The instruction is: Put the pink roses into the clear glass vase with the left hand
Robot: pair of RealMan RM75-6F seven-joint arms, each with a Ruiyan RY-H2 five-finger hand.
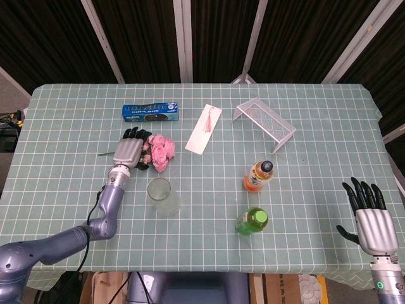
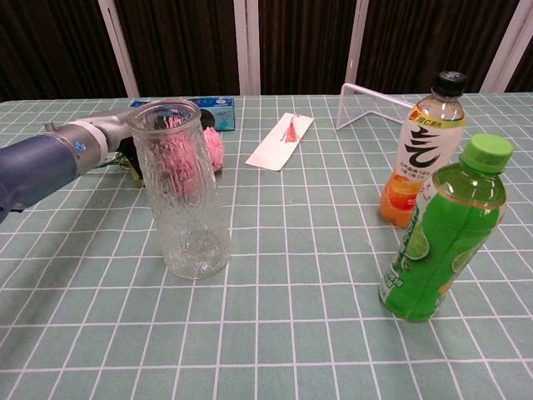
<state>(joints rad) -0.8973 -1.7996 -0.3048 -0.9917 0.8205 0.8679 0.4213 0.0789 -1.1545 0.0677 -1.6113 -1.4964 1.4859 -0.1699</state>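
Observation:
The pink roses (image 1: 162, 151) lie on the green checked tablecloth, blooms to the right, thin stem (image 1: 104, 152) poking out to the left. My left hand (image 1: 130, 151) is over their leaves with fingers curled, closing around the stems. The clear glass vase (image 1: 161, 196) stands upright just in front of the roses. In the chest view the vase (image 2: 180, 192) hides most of that hand; the roses (image 2: 216, 151) show beside and through the glass. My right hand (image 1: 371, 223) hovers open at the table's near right corner, holding nothing.
A blue box (image 1: 150, 112) lies behind the roses. A white bookmark with a tassel (image 1: 204, 129) and a wire rack (image 1: 266, 119) sit further right. An orange drink bottle (image 2: 421, 150) and a green bottle (image 2: 444, 242) stand right of the vase.

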